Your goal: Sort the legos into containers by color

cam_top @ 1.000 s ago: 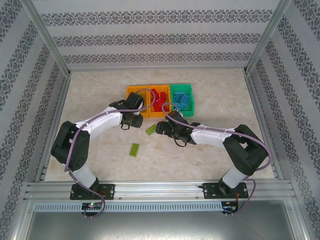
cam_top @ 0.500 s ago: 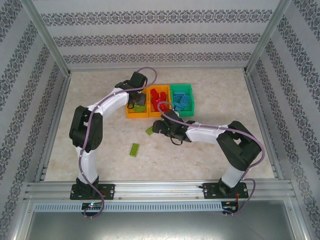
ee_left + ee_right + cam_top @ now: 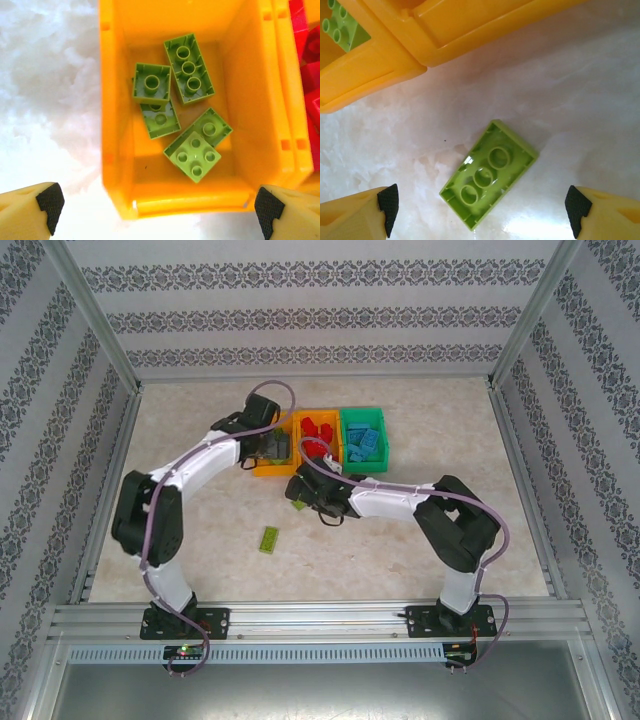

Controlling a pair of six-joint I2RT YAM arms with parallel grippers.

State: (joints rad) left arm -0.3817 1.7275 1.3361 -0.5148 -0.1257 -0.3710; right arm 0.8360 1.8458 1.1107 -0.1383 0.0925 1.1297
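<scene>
Several lime green legos (image 3: 187,67) lie in the left orange container (image 3: 115,100), a square one (image 3: 196,156) on top with its studs up. My left gripper (image 3: 155,212) (image 3: 272,447) hangs open over that container's near wall, with nothing between its fingers. A lime green lego (image 3: 489,172) (image 3: 297,504) lies upside down on the table. My right gripper (image 3: 482,207) (image 3: 301,491) is open above it, one finger on either side, well apart from the brick. Another lime green lego (image 3: 269,539) lies nearer the arm bases. Red legos (image 3: 318,430) fill the middle orange container, and blue legos (image 3: 363,443) the green container (image 3: 362,412).
The three containers stand joined in a row at the middle back of the marble-patterned table. Their near orange corners (image 3: 380,65) lie just beyond the right gripper. Patterned walls and a metal frame (image 3: 108,340) enclose the table.
My left gripper has swung from the table to over the left orange container and opened wide there. The right gripper has moved left until it straddles the green lego on the table.
</scene>
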